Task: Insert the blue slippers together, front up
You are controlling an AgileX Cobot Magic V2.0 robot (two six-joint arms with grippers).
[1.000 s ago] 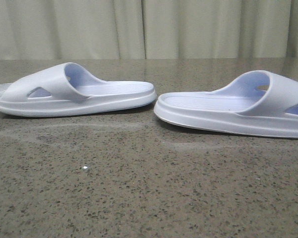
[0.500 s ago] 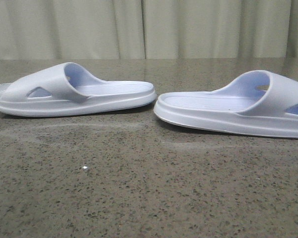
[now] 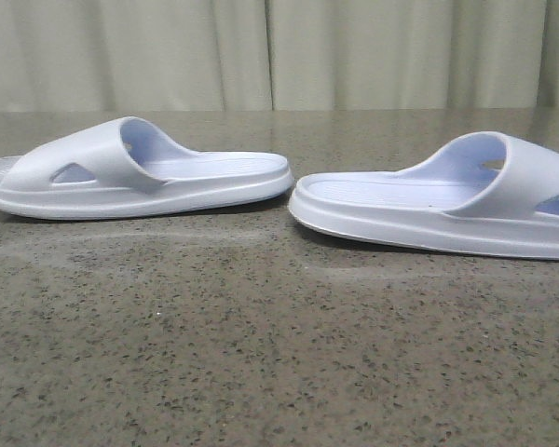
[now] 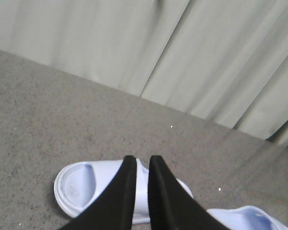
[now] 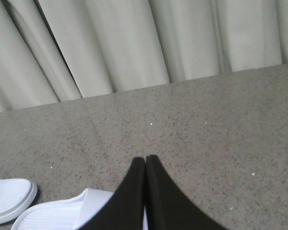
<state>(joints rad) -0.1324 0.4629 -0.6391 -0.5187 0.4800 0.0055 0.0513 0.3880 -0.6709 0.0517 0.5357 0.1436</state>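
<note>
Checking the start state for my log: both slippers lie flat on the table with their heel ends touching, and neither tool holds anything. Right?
Not quite: the front view shows a gap between the heel ends of the left slipper and the right slipper. The rest holds: both lie flat on the table, and neither tool holds anything.

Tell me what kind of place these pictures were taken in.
Probably an indoor test or lab bench, though nothing settles it. A speckled stone-like tabletop fills the foreground, a plain pale curtain closes off the whole background, and only the two blue slippers lie on the table.
</note>
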